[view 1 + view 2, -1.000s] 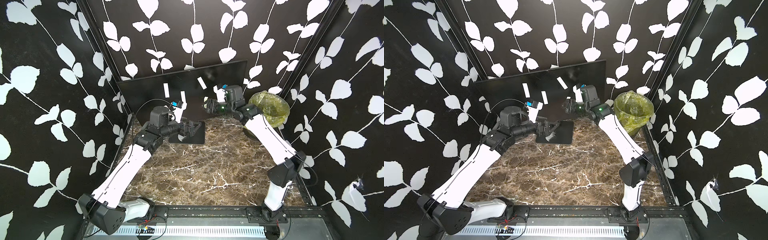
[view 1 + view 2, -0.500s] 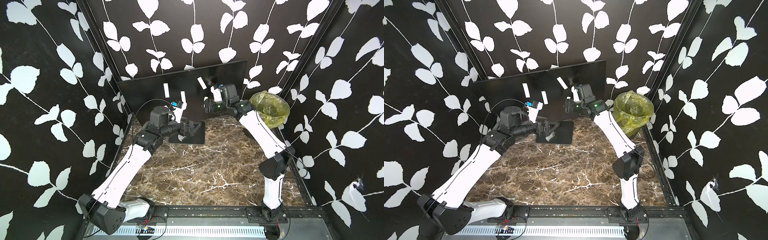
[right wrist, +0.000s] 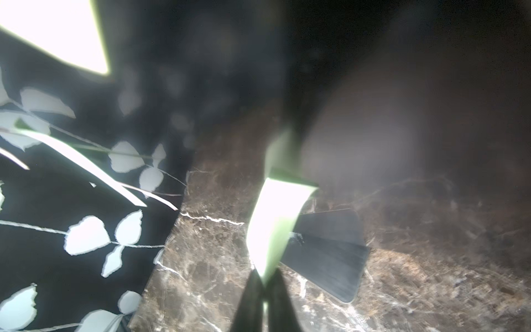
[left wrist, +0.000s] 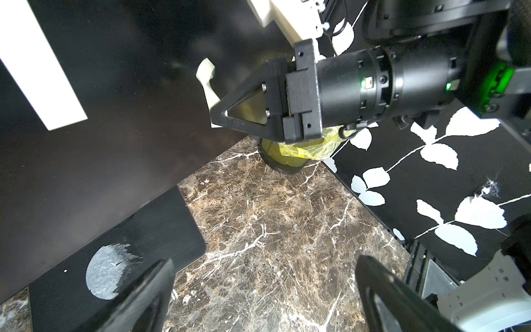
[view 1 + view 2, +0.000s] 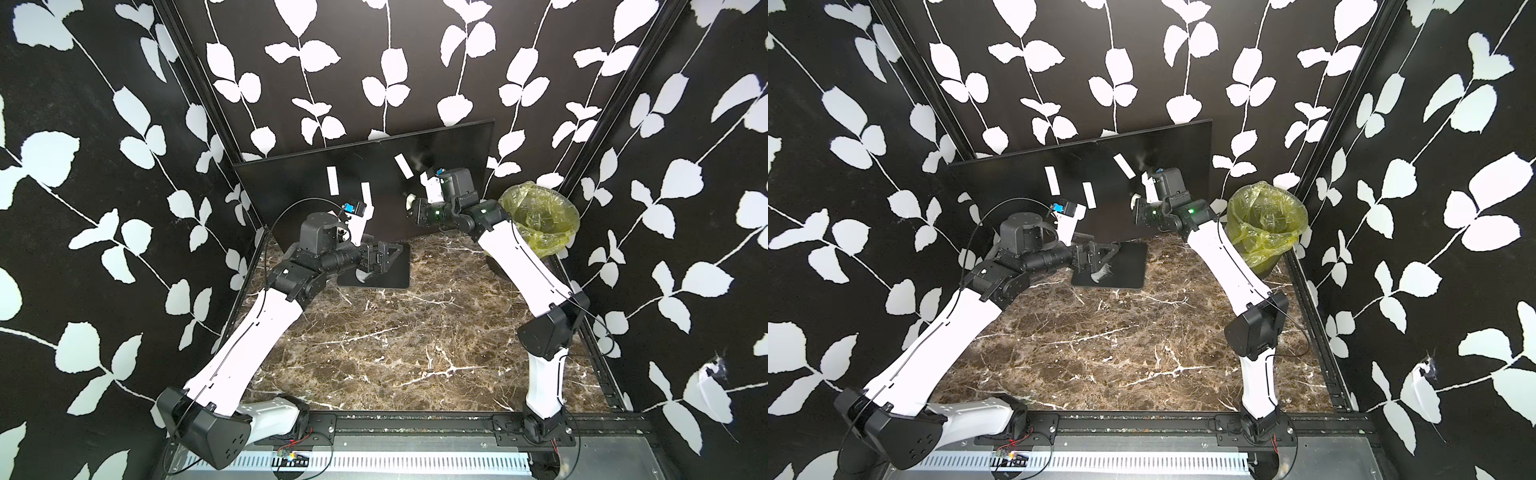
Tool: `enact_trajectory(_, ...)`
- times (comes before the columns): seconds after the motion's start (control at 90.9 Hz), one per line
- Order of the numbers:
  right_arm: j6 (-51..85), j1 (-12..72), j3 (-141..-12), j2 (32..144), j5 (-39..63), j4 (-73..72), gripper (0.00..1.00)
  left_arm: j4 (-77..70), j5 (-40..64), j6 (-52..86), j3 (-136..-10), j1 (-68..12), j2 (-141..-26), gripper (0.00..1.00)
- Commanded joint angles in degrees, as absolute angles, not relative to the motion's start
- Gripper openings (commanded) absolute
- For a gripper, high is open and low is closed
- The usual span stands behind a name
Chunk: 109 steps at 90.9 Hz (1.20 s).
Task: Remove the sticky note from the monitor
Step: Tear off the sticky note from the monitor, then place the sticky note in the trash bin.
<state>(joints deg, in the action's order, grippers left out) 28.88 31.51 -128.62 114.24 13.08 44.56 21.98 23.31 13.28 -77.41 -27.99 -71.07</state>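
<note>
We see the right gripper (image 3: 263, 283) pinched tight on the pale sticky note (image 3: 273, 221), which sticks out ahead of its tips toward the monitor (image 5: 291, 191) screen right in front; can't tell if the note's far end touches the glass. Left gripper (image 4: 264, 299) gapes wide, nothing held, base plate (image 4: 161, 230) well below it.

Only "AOC" reads, on the monitor (image 4: 109, 138) bezel.
</note>
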Motion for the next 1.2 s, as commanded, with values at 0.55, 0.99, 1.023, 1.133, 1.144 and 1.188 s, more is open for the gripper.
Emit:
enact_trajectory(0.55,26.8,31.1,-119.2,102.5,9.7,41.8,0.0,21.6,23.1,12.0,-76.4,-28.2,-69.9,0.99)
enact_trajectory(0.99,16.4,14.1,-112.4,87.3,1.9,53.7,0.0,21.6,23.6,12.0,-76.7,-28.2,-70.0,0.99)
enact_trajectory(1.023,15.4,11.5,-112.7,86.7,1.2,54.9,0.0,21.5,23.8,12.1,-76.8,-28.2,-70.2,0.99)
enact_trajectory(1.133,13.1,3.2,-113.3,86.5,1.0,56.9,0.0,20.9,24.2,12.5,-77.0,-28.2,-71.0,0.99)
enact_trajectory(1.144,12.9,2.6,-113.4,86.6,1.0,57.0,0.0,20.9,24.1,12.5,-77.1,-28.2,-71.0,0.99)
enact_trajectory(1.188,12.4,0.0,-113.7,87.4,1.1,57.3,0.0,21.0,24.2,12.4,-77.2,-28.2,-71.1,0.99)
